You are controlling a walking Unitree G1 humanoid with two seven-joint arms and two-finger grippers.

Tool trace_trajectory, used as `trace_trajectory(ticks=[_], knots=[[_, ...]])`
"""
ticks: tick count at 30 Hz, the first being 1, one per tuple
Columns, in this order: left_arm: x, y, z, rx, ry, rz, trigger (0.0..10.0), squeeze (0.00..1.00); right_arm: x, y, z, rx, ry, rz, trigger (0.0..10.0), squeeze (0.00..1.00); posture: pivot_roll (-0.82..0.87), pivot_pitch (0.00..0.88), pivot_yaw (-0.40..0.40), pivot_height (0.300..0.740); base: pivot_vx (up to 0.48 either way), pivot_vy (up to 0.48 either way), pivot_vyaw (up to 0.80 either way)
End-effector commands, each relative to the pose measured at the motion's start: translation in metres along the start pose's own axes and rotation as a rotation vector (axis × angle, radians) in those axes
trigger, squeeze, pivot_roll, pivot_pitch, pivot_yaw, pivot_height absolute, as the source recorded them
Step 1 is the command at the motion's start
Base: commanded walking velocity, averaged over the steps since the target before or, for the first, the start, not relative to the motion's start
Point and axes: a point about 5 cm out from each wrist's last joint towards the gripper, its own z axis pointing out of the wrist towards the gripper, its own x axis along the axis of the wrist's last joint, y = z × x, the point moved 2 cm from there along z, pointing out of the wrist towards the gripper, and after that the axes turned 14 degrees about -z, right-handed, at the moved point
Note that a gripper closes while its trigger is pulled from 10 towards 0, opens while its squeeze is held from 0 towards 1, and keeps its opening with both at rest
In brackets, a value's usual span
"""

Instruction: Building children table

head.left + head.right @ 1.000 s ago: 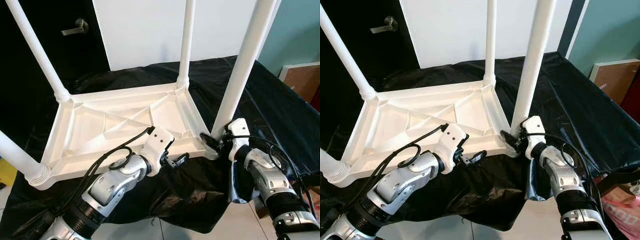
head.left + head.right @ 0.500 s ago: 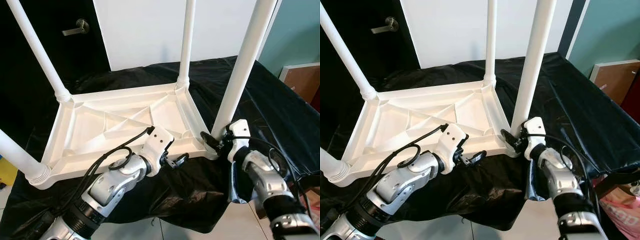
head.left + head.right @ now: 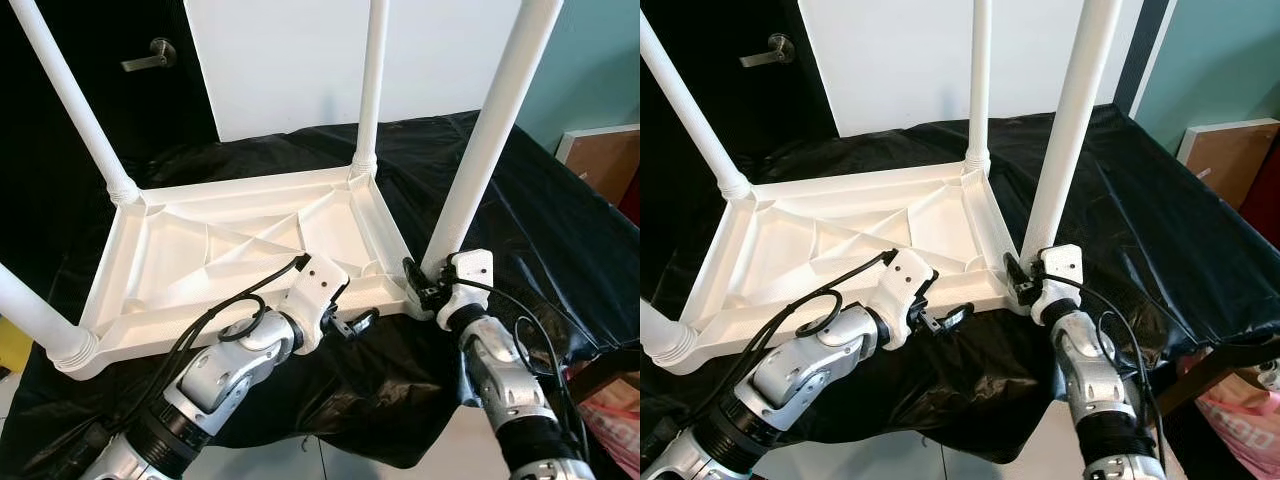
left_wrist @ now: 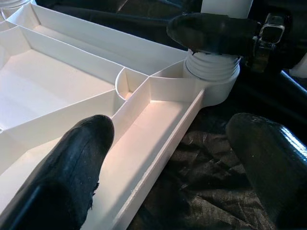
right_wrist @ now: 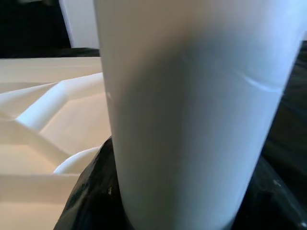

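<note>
The white children's table (image 3: pixel 250 235) lies upside down on a black cloth, its legs pointing up. My left gripper (image 3: pixel 355 322) is at the near rim, open. In the left wrist view (image 4: pixel 172 129) one finger (image 4: pixel 81 158) rests inside the underside and the other hangs outside over the cloth. My right gripper (image 3: pixel 420 285) is shut on the base of the near right leg (image 3: pixel 490 140), just above its threaded socket (image 4: pixel 211 67). In the right wrist view that leg (image 5: pixel 192 96) stands very close, with a black finger (image 5: pixel 91 201) against it.
The black cloth (image 3: pixel 540 200) drapes over the near edge down to the tiled floor. A dark door with a lever handle (image 3: pixel 150 55) is at the back left. A brown box (image 3: pixel 605 160) stands at the right, and a pink item (image 3: pixel 1240 420) sits low right.
My right forearm has swung leftward under the near right leg, with the wrist turning around the leg's base. The left arm and the table have stayed put.
</note>
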Motion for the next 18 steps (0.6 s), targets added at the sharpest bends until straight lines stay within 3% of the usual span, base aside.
trace_trajectory(ticks=[1, 10, 16, 17, 18], knots=[[-0.006, 0.016, -0.002, -0.194, -0.058, 0.005, 10.0, 0.0, -0.009, -0.006, -0.003, -0.019, -0.057, 0.029, 10.0, 0.0, -0.14, 0.0, 0.009, 0.74, 0.0, 0.0, 0.0], [-0.008, 0.017, -0.003, -0.192, -0.062, 0.0, 10.0, 0.0, -0.018, -0.01, -0.005, -0.205, -0.169, 0.017, 10.0, 0.0, -0.13, 0.0, 0.0, 0.74, 0.0, 0.0, 0.0], [-0.008, 0.016, -0.004, -0.187, -0.063, 0.002, 10.0, 0.0, -0.014, -0.017, -0.006, -0.206, -0.158, 0.008, 10.0, 0.0, -0.12, 0.0, 0.0, 0.74, 0.0, 0.0, 0.0], [-0.008, 0.016, -0.004, -0.187, -0.063, 0.003, 10.0, 0.0, -0.012, -0.017, -0.006, -0.208, -0.153, 0.008, 10.0, 0.27, -0.12, 0.0, 0.0, 0.74, 0.0, 0.0, 0.0], [-0.008, 0.016, -0.004, -0.188, -0.064, 0.003, 10.0, 0.0, -0.011, -0.016, -0.006, -0.213, -0.151, 0.008, 10.0, 0.69, -0.12, 0.0, 0.0, 0.74, 0.0, 0.0, 0.0]])
